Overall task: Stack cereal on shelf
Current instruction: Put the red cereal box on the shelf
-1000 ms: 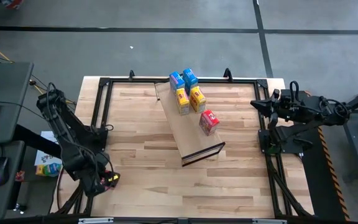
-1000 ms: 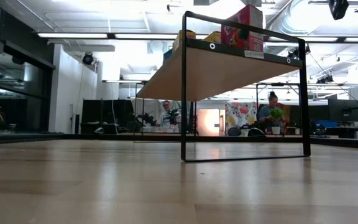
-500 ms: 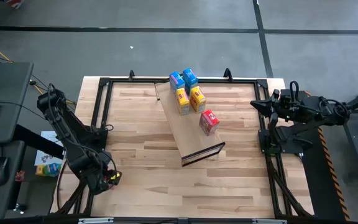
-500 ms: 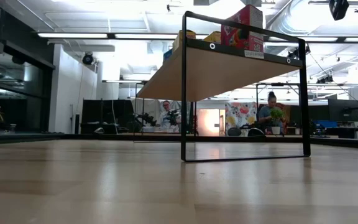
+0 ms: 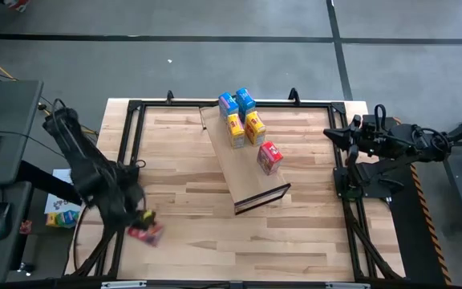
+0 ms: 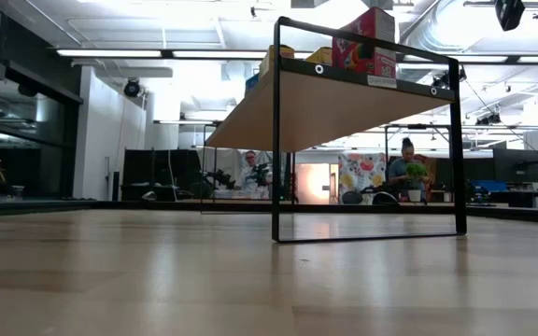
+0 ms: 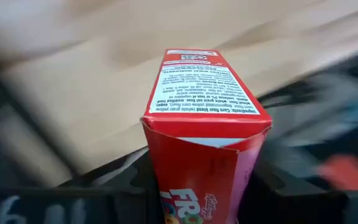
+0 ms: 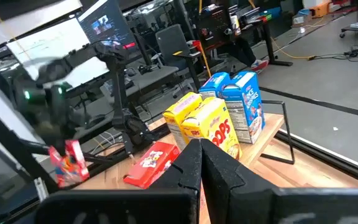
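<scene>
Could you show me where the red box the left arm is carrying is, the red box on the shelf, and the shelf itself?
carried red box [image 7: 207, 118], left wrist view, its printed side panel.
red box on the shelf [image 5: 269, 156], high view, its top face.
shelf [image 5: 239, 172], high view, bare board.

- Two blue boxes [image 5: 237, 103], two yellow boxes [image 5: 245, 128] and one red box [image 5: 269, 157] are carried on the shelf [image 5: 247, 181], well apart from both claws.
- A second red box [image 7: 204, 155] is gripped upright within the left claw [image 5: 144, 228].
</scene>
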`<state>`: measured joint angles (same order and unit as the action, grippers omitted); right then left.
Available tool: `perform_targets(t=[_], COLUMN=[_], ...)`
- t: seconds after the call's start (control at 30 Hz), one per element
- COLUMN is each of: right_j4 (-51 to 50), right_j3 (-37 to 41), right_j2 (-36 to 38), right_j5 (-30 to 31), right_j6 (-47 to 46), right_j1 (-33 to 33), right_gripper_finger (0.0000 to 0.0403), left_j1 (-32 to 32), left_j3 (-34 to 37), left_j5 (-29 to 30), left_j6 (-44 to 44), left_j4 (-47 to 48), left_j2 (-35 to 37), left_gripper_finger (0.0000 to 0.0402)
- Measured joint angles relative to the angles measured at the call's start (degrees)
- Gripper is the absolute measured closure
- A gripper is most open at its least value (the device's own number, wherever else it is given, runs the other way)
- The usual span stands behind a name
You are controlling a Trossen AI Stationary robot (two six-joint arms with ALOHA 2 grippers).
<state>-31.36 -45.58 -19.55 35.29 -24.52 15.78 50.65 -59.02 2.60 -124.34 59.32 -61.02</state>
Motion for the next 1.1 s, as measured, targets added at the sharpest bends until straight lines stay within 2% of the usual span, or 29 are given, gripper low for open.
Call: perform_targets(t=[0.1,0.17,0.23,0.37,0.5,0.63,0.83,0.97,1.1], right_j4=[0.0,0.0,0.0,0.0,0.0,0.0,-0.1,-0.2,-0.3], right_j3=[0.0,0.0,0.0,0.0,0.0,0.0,0.0,0.0,0.0], right_j2=[0.0,0.0,0.0,0.0,0.0,0.0,0.0,0.0,0.0], right_j5=[0.7,0.5,0.3,0.2,0.2,0.2,0.2,0.3,0.7], right_j6=[-0.1,-0.4,-0.7,-1.1,-1.1,-1.1,-1.1,-1.2,-2.7], right_j1=[0.0,0.0,0.0,0.0,0.0,0.0,0.0,0.0,0.0], right_gripper_finger=[0.0402,0.0402,0.0402,0.0402,0.0402,0.0402,0.0402,0.0402,0.0402], left_j1=[-6.7,-13.2,-20.7,-34.0,-42.5,-46.1,-46.9,-45.9,-45.2], left_j3=[-4.9,-9.0,-13.4,-22.3,-31.9,-41.9,-54.1,-57.2,-57.2], left_j5=[8.9,10.2,8.4,0.7,-6.3,-8.3,-6.3,-1.7,1.6], left_j6=[9.1,19.3,30.2,52.2,73.0,92.0,115.8,127.2,132.8], left_j4=[0.0,0.0,-0.1,0.0,0.6,1.2,4.8,7.8,8.3], left_j2=[3.8,4.2,2.6,-4.4,-14.0,-23.2,-33.4,-37.2,-39.5], left_gripper_finger=[0.0273,0.0274,0.0274,0.0274,0.0275,0.0275,0.0275,0.0275,0.0275])
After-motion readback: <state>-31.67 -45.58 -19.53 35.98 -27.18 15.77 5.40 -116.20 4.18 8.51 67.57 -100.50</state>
